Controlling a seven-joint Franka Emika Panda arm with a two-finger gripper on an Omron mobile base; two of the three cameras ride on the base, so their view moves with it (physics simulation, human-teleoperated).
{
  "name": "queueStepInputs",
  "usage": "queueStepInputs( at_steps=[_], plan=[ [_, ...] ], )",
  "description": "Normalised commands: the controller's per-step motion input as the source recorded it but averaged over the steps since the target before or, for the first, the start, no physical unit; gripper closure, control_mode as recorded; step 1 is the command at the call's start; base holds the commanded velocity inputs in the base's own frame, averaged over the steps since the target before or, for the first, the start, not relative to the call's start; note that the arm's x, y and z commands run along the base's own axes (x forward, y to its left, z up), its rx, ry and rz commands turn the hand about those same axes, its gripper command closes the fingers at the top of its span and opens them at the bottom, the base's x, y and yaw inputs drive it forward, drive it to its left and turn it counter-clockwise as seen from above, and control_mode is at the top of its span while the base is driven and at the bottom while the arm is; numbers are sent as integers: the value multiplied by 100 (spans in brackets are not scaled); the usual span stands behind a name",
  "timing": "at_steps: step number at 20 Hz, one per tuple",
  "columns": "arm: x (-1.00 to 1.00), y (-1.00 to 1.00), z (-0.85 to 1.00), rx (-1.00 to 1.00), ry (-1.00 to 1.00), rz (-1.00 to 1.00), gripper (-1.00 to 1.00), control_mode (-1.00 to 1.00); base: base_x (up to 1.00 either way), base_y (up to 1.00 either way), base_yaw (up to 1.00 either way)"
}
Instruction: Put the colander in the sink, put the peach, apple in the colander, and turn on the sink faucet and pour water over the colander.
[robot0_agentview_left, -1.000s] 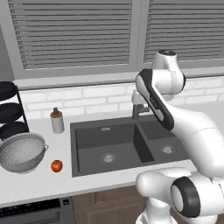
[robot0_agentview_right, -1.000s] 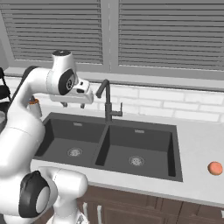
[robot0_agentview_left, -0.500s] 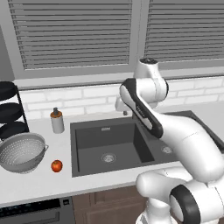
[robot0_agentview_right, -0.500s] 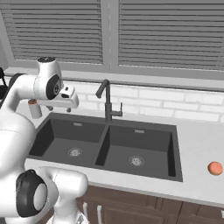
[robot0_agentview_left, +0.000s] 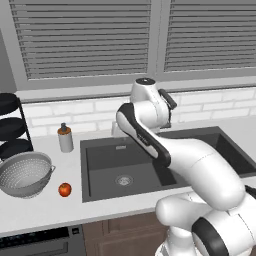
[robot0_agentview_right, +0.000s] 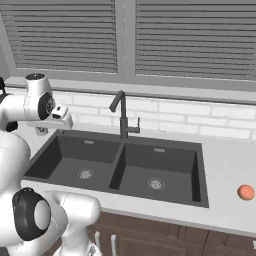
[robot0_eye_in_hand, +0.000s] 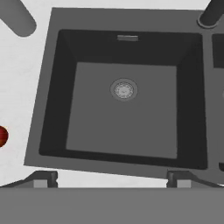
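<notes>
The silver colander (robot0_agentview_left: 27, 172) stands on the counter left of the dark double sink (robot0_agentview_left: 100, 170). Just to the right of it, near the sink's left edge, lies the red apple (robot0_agentview_left: 64, 189), which also peeks in at the left edge as the apple (robot0_eye_in_hand: 2, 136) in the hand view. The peach (robot0_agentview_right: 245, 192) rests on the counter far to the right of the sink (robot0_agentview_right: 202, 172). The faucet (robot0_agentview_right: 121, 114) rises behind the divider between the basins. My gripper (robot0_eye_in_hand: 111, 179) hangs open and empty above the left basin, its fingertips (robot0_eye_in_hand: 43, 178) wide apart; the right base view shows the gripper (robot0_agentview_right: 61, 119) over that basin's back left corner.
A soap dispenser (robot0_agentview_left: 65, 137) stands behind the sink's left corner. A rack of black round dishes (robot0_agentview_left: 10, 125) sits at the far left by the wall. The left basin's drain (robot0_eye_in_hand: 124, 89) lies below the hand. Brick wall and blinds close off the back.
The arm has swung left, from beside the faucet to above the left basin. The jaws have stayed about as wide open.
</notes>
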Motion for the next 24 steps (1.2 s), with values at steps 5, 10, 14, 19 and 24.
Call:
queueStepInputs(
  at_steps=[5,10,14,19,24],
  plan=[
    [-1,77,-28,1,14,0,-100,-100,0,0,0],
    [0,83,-25,0,8,0,-100,-100,0,0,0],
    [0,84,-23,0,3,-1,-100,-100,0,0,0],
    [0,61,-23,0,0,1,-100,-100,0,0,0],
    [6,56,-25,3,0,3,-100,-100,0,0,0]
  ],
)
